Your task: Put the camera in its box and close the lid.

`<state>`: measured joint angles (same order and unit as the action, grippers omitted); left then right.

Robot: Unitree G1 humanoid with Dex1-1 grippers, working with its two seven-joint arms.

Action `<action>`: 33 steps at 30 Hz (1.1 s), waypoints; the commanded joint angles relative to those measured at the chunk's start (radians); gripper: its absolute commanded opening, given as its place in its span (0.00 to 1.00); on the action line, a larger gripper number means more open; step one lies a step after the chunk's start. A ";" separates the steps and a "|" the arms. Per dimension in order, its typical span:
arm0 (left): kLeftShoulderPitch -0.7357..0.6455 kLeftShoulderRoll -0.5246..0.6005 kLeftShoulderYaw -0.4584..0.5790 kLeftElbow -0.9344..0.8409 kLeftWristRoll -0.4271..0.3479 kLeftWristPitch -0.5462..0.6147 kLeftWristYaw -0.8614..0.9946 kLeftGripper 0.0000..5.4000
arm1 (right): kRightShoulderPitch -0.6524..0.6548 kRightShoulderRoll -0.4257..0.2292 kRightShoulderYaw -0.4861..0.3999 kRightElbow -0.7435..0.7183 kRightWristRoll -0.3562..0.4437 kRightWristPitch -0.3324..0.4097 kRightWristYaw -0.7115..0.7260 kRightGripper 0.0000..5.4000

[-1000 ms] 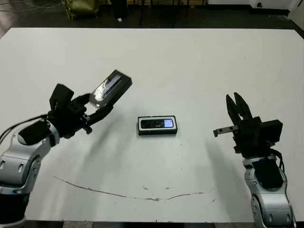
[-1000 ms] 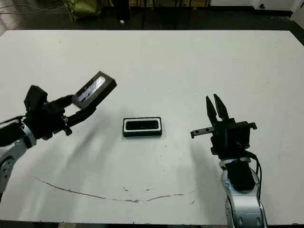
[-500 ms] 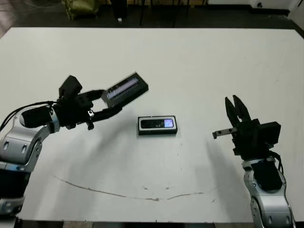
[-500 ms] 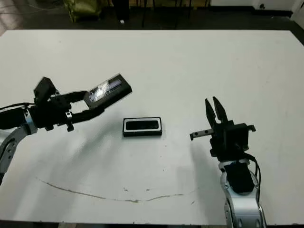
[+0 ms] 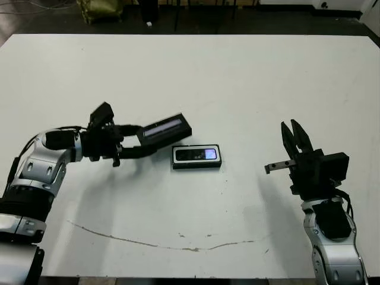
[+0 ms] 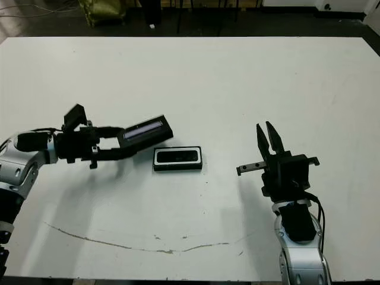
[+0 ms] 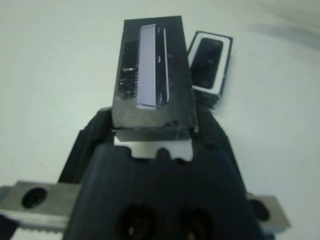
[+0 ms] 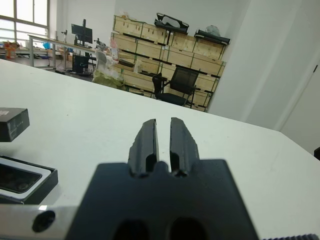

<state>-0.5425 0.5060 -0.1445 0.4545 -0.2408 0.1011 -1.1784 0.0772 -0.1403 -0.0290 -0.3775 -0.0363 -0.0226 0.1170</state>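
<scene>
Slim black camera point(image 5: 196, 155) with a bluish-white screen patch is lying inside the shallow black box with white lining point(image 5: 196, 165), which is sitting flat near the middle of the white tabletop point(image 5: 249, 83). Just beside the box, toward the robot's left, the black rectangular lid with a long silvery-grey stripe point(image 5: 164, 128) is hanging tilted above the tabletop, its near end clamped in the left end effector point(image 5: 138, 142); one lid corner is overlapping the box's edge in the left wrist view, though contact cannot be told. Well apart from the box, on the robot's right, the right end effector point(image 5: 294, 132) is pointing forward, holding nothing, its two black fingers nearly together. A thin brownish crack-like line point(image 5: 160, 243) is running across the tabletop's near part. Beyond the tabletop's far edge, stacked wooden crates point(image 8: 165, 50), a black office chair point(image 8: 177, 85) and windows point(image 8: 25, 12) are showing.
</scene>
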 commanded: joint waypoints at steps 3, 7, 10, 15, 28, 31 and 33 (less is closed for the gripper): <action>-0.020 -0.031 -0.003 0.077 -0.001 -0.005 -0.054 0.41 | 0.004 -0.007 -0.003 0.028 -0.002 -0.002 0.000 0.00; -0.022 -0.044 0.006 0.089 -0.007 0.006 -0.070 0.41 | 0.004 -0.008 -0.005 0.039 0.005 -0.012 0.005 0.00; -0.021 -0.049 0.009 0.091 -0.013 0.006 -0.093 0.41 | 0.007 -0.011 -0.002 0.034 -0.007 -0.008 0.000 0.00; -0.027 -0.052 -0.007 0.100 -0.010 0.012 -0.146 0.41 | 0.006 -0.010 -0.002 0.036 -0.002 -0.007 0.004 0.00; -0.053 -0.074 -0.062 0.104 0.016 0.020 -0.215 0.41 | 0.012 -0.009 -0.003 0.032 -0.011 -0.011 0.003 0.00; -0.060 -0.077 -0.074 0.122 0.026 0.025 -0.217 0.41 | 0.011 -0.009 -0.006 0.035 -0.006 -0.012 0.005 0.00; -0.063 -0.083 -0.080 0.132 0.035 0.009 -0.211 0.41 | 0.011 -0.008 -0.006 0.035 -0.003 -0.012 0.004 0.00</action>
<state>-0.6121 0.4325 -0.1997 0.5673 -0.2313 0.1157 -1.3704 0.0771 -0.1442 -0.0315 -0.3523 -0.0462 -0.0376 0.1180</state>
